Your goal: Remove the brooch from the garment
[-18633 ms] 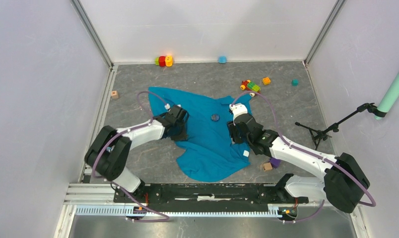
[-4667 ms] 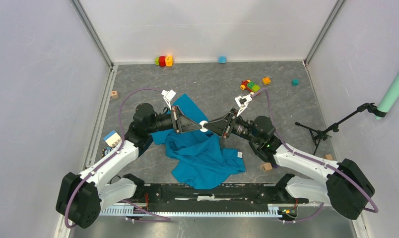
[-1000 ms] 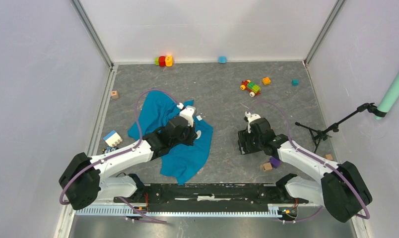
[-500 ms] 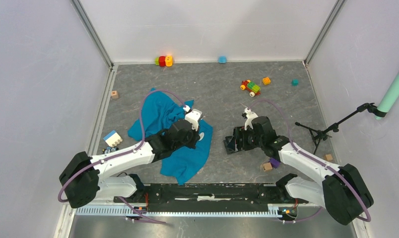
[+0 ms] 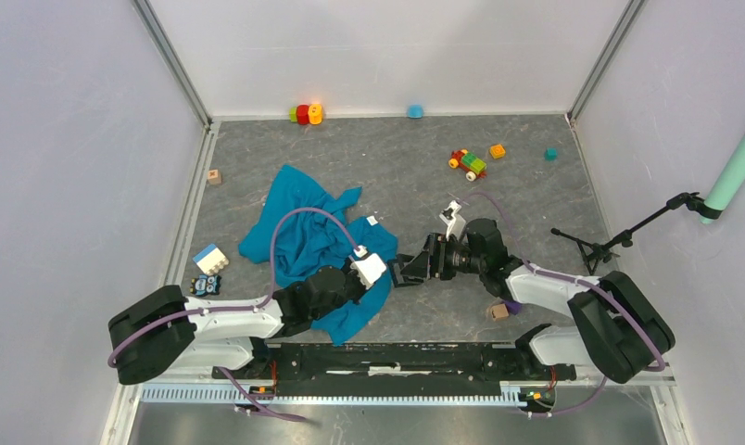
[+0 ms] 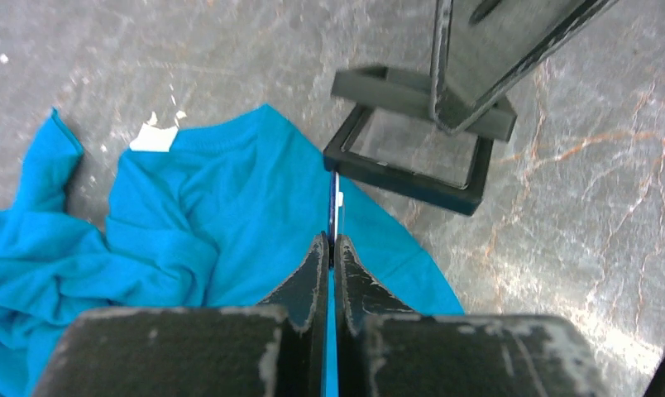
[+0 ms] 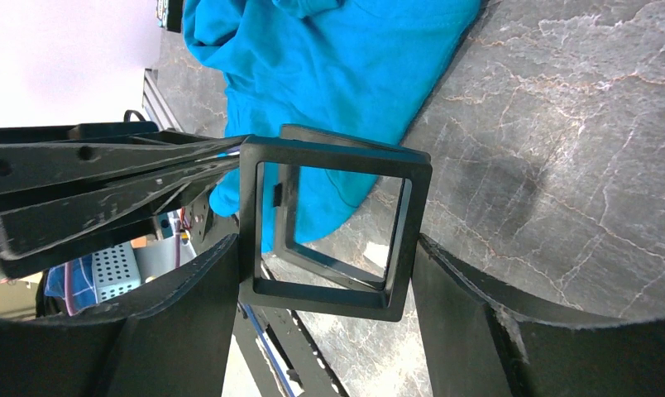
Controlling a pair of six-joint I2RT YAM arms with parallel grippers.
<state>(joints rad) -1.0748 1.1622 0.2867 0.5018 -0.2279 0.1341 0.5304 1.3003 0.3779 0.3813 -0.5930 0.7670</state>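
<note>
The brooch (image 6: 335, 208) shows edge-on as a thin dark-blue sliver, and my left gripper (image 6: 331, 240) is shut on it above the right edge of the garment (image 6: 205, 223). The garment (image 5: 304, 232) is a crumpled teal cloth left of centre. My right gripper (image 7: 325, 248) is shut on a black square frame (image 7: 329, 294), hinged open with a second frame behind it. In the right wrist view, the left gripper's fingers (image 7: 147, 186) reach in from the left, and the brooch (image 7: 277, 194) shows by the frame's upper left corner. The two grippers, left (image 5: 387, 275) and right (image 5: 415, 267), meet at the cloth's right edge.
A white tag (image 6: 154, 139) lies on the cloth. Toy blocks (image 5: 304, 113) and a toy car (image 5: 468, 163) sit near the back wall. A white-and-blue block (image 5: 209, 259) is left of the cloth. A small stand (image 5: 596, 248) and a wooden cube (image 5: 499, 311) are at right.
My left arm has pulled back toward the near edge and swung its tips right. My right gripper has carried the black frame left to meet it. The cloth lies where it was left.
</note>
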